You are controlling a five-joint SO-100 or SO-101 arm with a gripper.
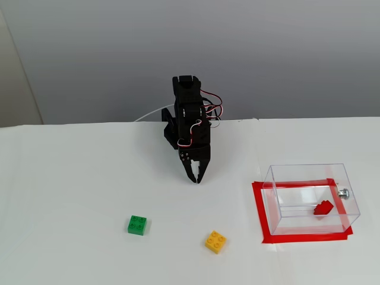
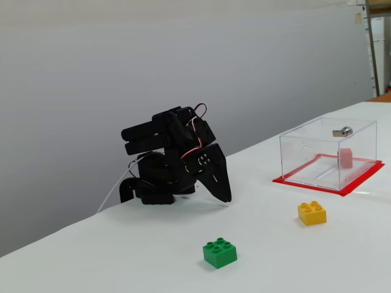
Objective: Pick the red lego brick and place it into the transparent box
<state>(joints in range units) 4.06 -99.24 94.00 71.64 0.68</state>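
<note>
The red lego brick (image 1: 323, 208) lies tilted inside the transparent box (image 1: 309, 199), near its right wall below the silver knob (image 1: 344, 192). Through the box wall in the side fixed view the brick (image 2: 346, 158) looks pale pink inside the box (image 2: 327, 152). My black gripper (image 1: 196, 178) hangs folded at the arm's base, fingertips pointing down at the table, far left of the box, shut with nothing in it. From the side the gripper (image 2: 227, 199) has its tips just above the tabletop.
A green brick (image 1: 137, 225) and a yellow-orange brick (image 1: 215, 241) lie on the white table in front of the arm. Both bricks show in the side view, green (image 2: 220, 253) and yellow-orange (image 2: 312, 213). Red tape (image 1: 259, 217) frames the box's footprint.
</note>
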